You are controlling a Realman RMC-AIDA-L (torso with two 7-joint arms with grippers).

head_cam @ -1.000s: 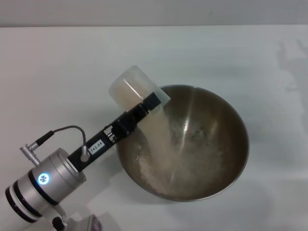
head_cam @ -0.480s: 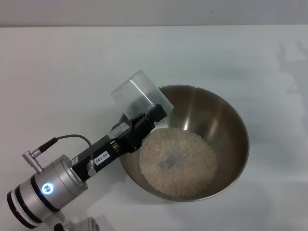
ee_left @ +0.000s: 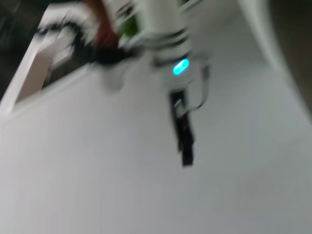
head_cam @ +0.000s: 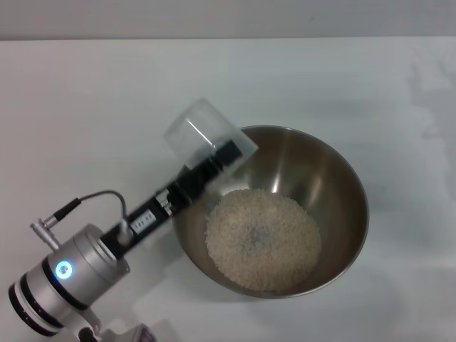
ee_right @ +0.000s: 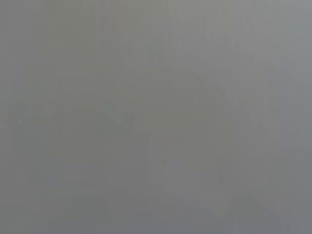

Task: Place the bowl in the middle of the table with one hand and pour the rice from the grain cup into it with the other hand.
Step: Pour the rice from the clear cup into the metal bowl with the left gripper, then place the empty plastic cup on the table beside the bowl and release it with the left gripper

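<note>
Showing only grey, the right wrist view hides the right gripper. Left gripper (head_cam: 217, 158) pinches the upturned grain cup (head_cam: 203, 134) at the bowl's (head_cam: 342, 178) ten-o'clock rim, rice (head_cam: 263, 239) heaped inside.

The bowl (head_cam: 285, 214) sits mid-surface (head_cam: 85, 92), towards the near edge. The left gripper (head_cam: 217, 158) and its tipped grain cup (head_cam: 203, 132) block the bowl's left rim. Far edge and right side lie open.

Even, bright overhead light fills the head view, with soft shadows beneath the bowl (head_cam: 335, 171) and glare streaking its steel wall. The left wrist view smears with motion blur. The right wrist view is featureless grey.
</note>
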